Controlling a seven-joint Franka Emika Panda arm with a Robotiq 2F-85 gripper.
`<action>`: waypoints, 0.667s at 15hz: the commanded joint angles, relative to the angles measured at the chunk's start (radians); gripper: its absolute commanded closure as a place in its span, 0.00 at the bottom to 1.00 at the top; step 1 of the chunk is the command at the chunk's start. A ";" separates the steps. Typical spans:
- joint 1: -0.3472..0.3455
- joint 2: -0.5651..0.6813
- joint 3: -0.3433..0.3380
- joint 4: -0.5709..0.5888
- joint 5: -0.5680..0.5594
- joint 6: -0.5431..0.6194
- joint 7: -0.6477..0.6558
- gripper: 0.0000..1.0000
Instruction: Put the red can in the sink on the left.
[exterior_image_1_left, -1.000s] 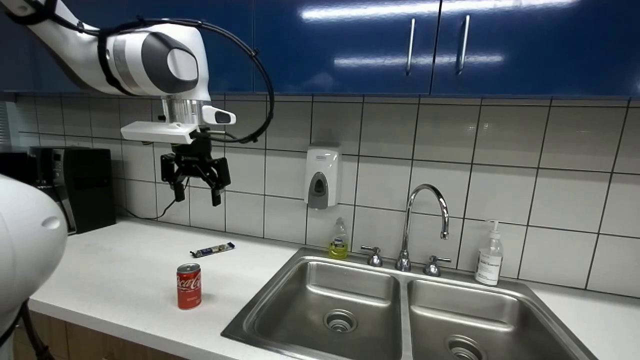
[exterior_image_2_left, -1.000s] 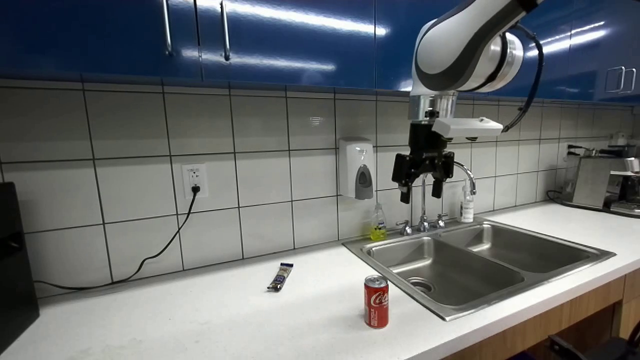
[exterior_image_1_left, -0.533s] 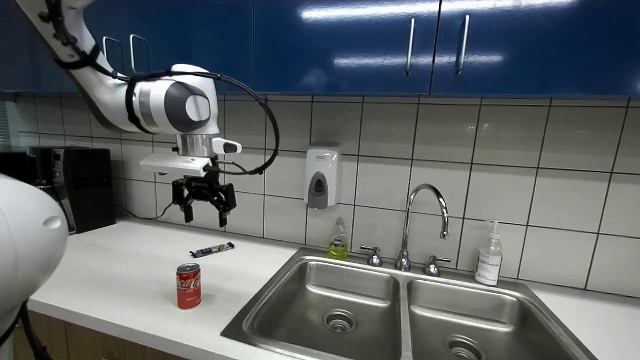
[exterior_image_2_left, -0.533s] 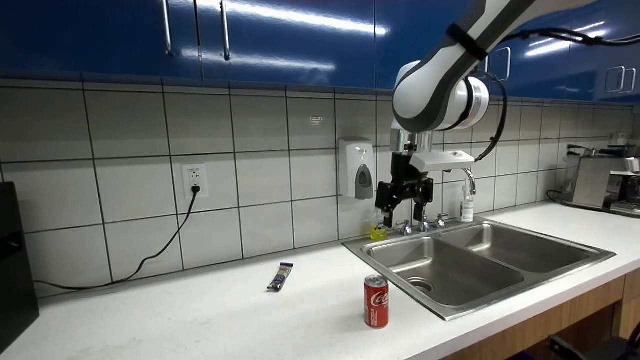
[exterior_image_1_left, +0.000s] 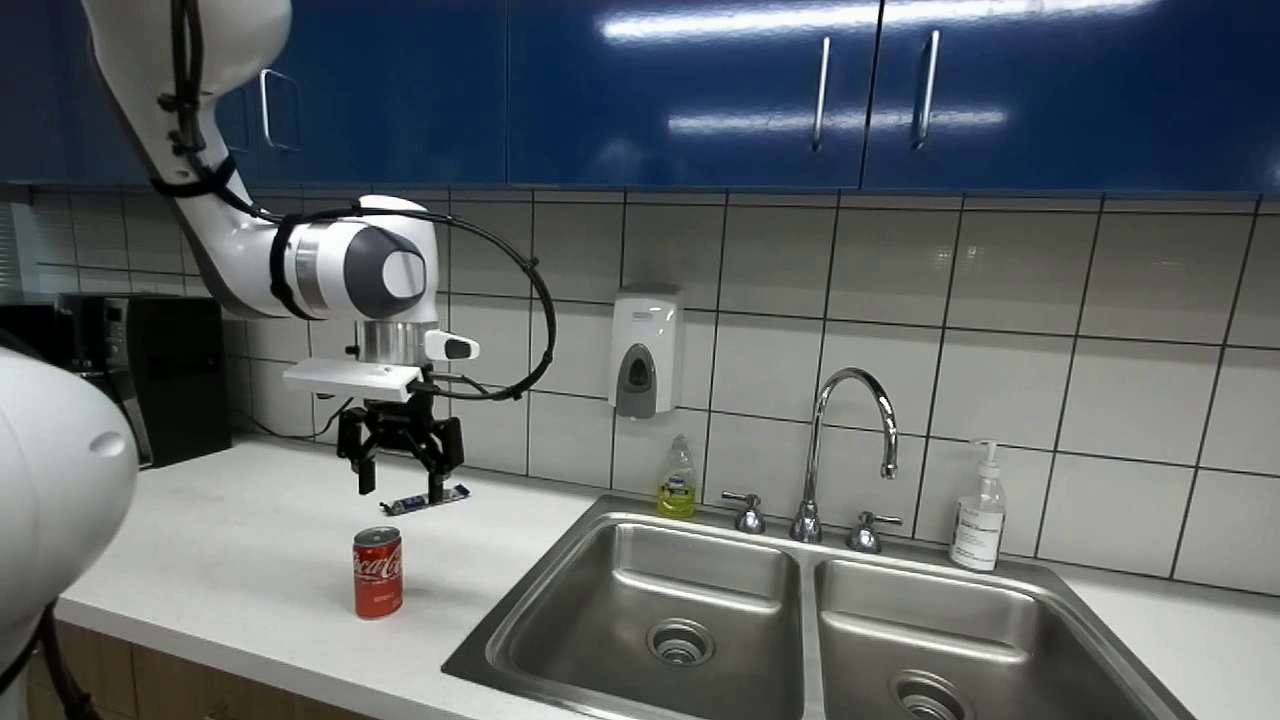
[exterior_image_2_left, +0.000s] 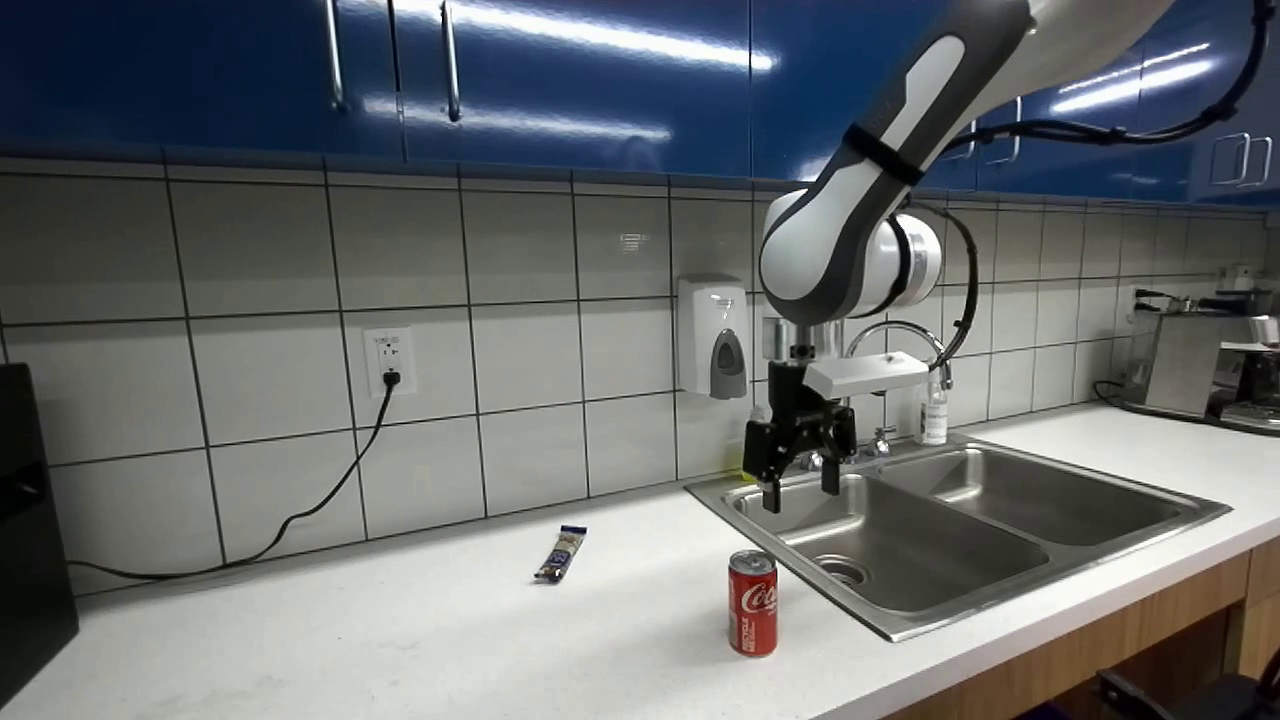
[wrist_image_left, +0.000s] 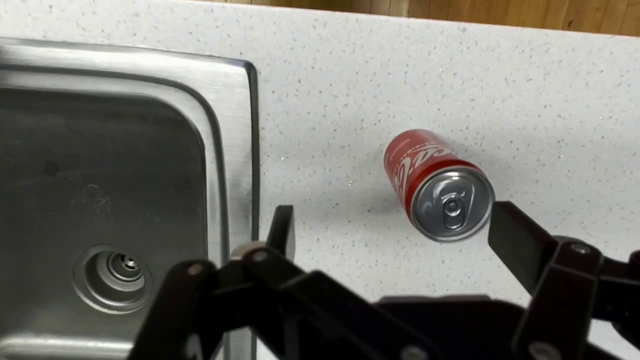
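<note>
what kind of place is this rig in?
Likely a kitchen or office break room, going by the double-bowl sink, the wall-mounted dispenser and the blue overhead cabinets. Which one, I can't tell.

I count one robot arm (exterior_image_1_left: 345, 268), and it carries one gripper (exterior_image_1_left: 401, 492) with two fingers (wrist_image_left: 517, 245). I see one red can (exterior_image_2_left: 752, 608) and one snack bar (exterior_image_2_left: 560, 553). There is one sink (wrist_image_left: 237, 125), and it has two basins (exterior_image_1_left: 600, 645) and two drains (exterior_image_1_left: 681, 642), one drain per basin. For that sink I make out one faucet (exterior_image_1_left: 815, 440) and two tap handles (exterior_image_1_left: 749, 517). There are also two bottles (exterior_image_1_left: 677, 490), by my count, and one wall dispenser (exterior_image_1_left: 645, 345).
</note>
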 joint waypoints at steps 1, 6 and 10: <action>0.014 0.051 0.026 0.016 0.022 0.001 -0.017 0.00; 0.048 0.104 0.056 0.019 0.046 0.007 -0.033 0.00; 0.067 0.143 0.078 0.033 0.060 0.026 -0.046 0.00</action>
